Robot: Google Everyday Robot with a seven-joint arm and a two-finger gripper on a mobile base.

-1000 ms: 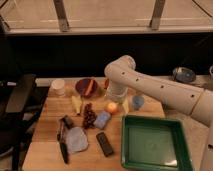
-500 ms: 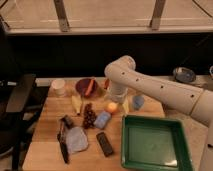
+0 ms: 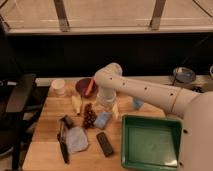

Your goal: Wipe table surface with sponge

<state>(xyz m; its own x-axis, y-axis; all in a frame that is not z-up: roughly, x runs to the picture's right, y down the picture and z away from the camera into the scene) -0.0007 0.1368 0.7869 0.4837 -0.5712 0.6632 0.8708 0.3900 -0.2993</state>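
pincer (image 3: 107, 106) hangs just above sponge (image 3: 103, 120), likely lining up a grab | how open it is: wide open | desk (image 3: 47, 116) crowded, so wiping room looks tight

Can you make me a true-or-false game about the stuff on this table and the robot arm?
1. The sponge lies on the table surface, right beside the dark grapes. True.
2. The sponge sits inside the green tray. False: it lies on the wood, to the left of the tray.
3. The tool is over the table, close to the sponge. True.
4. The grey-blue cloth is stuffed in the red bowl. False: it lies flat on the table near the front edge, next to the black bar.
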